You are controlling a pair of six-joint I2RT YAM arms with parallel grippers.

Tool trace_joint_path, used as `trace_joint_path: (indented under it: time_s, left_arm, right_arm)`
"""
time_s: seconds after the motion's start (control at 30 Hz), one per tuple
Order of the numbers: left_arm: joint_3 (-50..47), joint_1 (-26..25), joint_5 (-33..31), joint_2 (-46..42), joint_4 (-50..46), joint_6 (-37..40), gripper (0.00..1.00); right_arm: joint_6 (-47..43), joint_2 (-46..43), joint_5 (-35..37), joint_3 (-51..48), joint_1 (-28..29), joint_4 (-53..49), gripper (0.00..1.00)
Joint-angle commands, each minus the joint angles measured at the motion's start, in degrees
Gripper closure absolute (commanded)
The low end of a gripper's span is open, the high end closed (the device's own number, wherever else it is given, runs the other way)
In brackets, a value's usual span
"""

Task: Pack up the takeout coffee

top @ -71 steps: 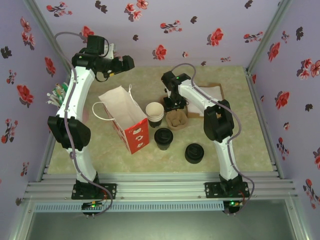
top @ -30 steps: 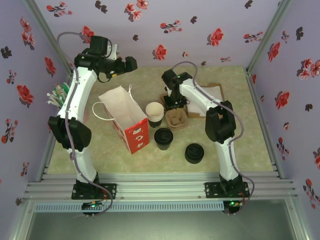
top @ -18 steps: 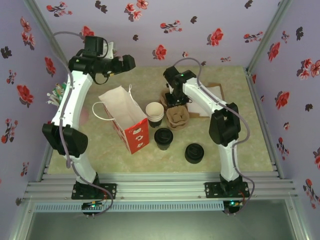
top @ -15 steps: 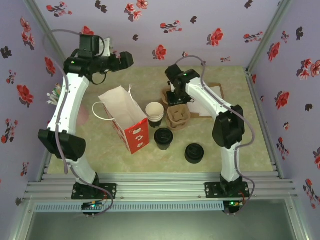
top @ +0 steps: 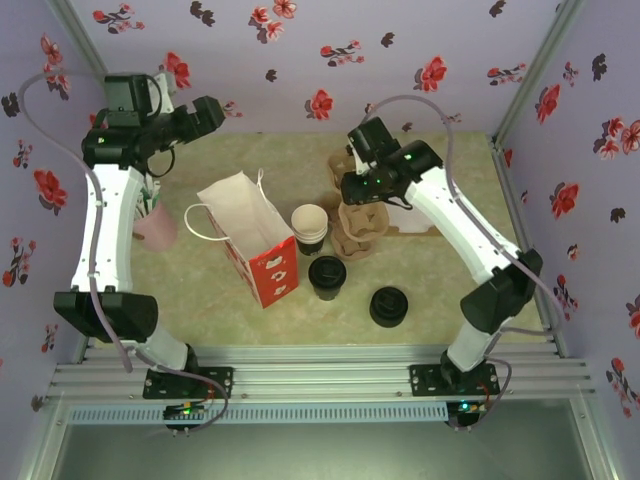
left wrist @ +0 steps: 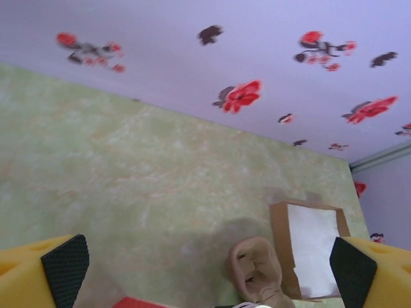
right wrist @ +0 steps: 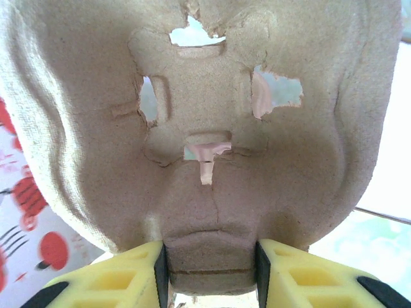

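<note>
Though edge-gripped by right gripper (right wrist: 209,269), pulp carrier (right wrist: 205,128) well above table (top: 440,275).

Enclosure walls (top: 330,40) on three sides: lilac, printed with red and dark flowers, joined by grey metal corner posts (top: 530,78). Bench (top: 200,290) top is pale green-beige marbled sheet, meeting the back wall in a straight seam, with ribbed aluminium rails (top: 320,378) across its near edge. Lighting is even and soft, faint shadows only.
</note>
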Motion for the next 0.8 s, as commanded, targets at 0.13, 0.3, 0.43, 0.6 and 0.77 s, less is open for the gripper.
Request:
trace_joint_path:
  time_s: [0.13, 0.3, 0.43, 0.6, 0.77]
  left_arm:
    - [-4.85, 4.42, 3.88, 2.25, -0.7, -1.78, 0.18]
    - [-5.33, 4.62, 4.46, 7.13, -3.53, -0.39, 0.37]
    - [-7.42, 4.44, 4.83, 8.84, -4.34, 0.73, 0.53]
    - [-11.45, 4.31, 4.79, 8.88, -4.33, 1.73, 0.63]
    - [-15.15, 3.23, 4.94, 8.04, -3.67, 2.09, 0.66]
  right_arm:
    - [2.58, -8.54, -2.02, -0.15, 4.44, -0.01, 0.6]
    - [3.89, -12.13, -6.67, 0.47, 7.13, 2.25, 0.6]
    - [5.05, -13.74, -10.12, 1.06, 8.97, 4.64, 0.6]
    - [6.48, -13.99, -14.66, 2.33, 11.09, 8.12, 0.6]
    - [7.16, -11.89, -17.0, 5.97, 13.61, 9.47, 0.6]
